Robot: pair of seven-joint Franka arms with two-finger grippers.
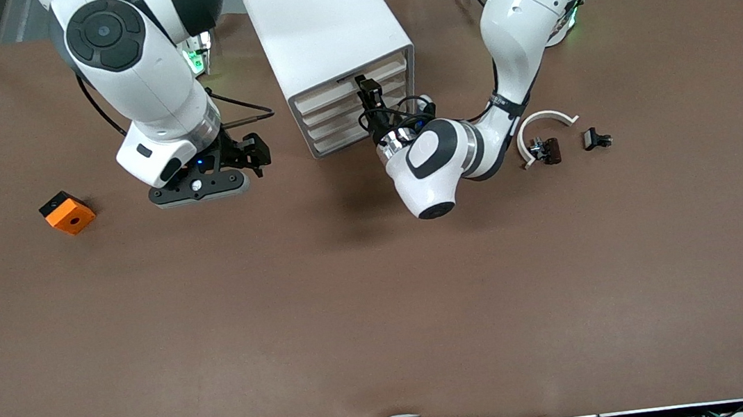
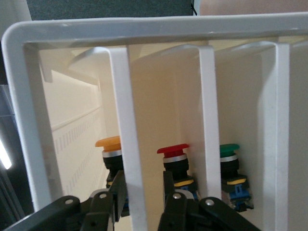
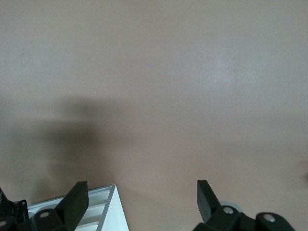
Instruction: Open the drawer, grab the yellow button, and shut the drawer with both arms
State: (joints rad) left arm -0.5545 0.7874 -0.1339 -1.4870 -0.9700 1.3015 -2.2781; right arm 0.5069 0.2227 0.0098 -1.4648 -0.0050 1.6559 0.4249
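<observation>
The white cabinet (image 1: 323, 25) stands between the arms' bases, with its stacked drawers (image 1: 324, 98) facing the front camera. My left gripper (image 1: 369, 93) is at the upper drawer fronts. In the left wrist view it (image 2: 142, 185) is open, with its fingers (image 2: 115, 187) on either side of a white drawer-front bar (image 2: 126, 120). Inside, the button with the orange-yellow cap (image 2: 109, 143) sits beside a red one (image 2: 173, 150) and a green one (image 2: 229, 149). My right gripper (image 1: 258, 155) waits open and empty over the table beside the cabinet (image 3: 101, 207).
An orange square block (image 1: 67, 212) lies toward the right arm's end. A white arc (image 1: 543, 120) with a black clip (image 1: 543, 150) and a second black clip (image 1: 596, 138) lie toward the left arm's end.
</observation>
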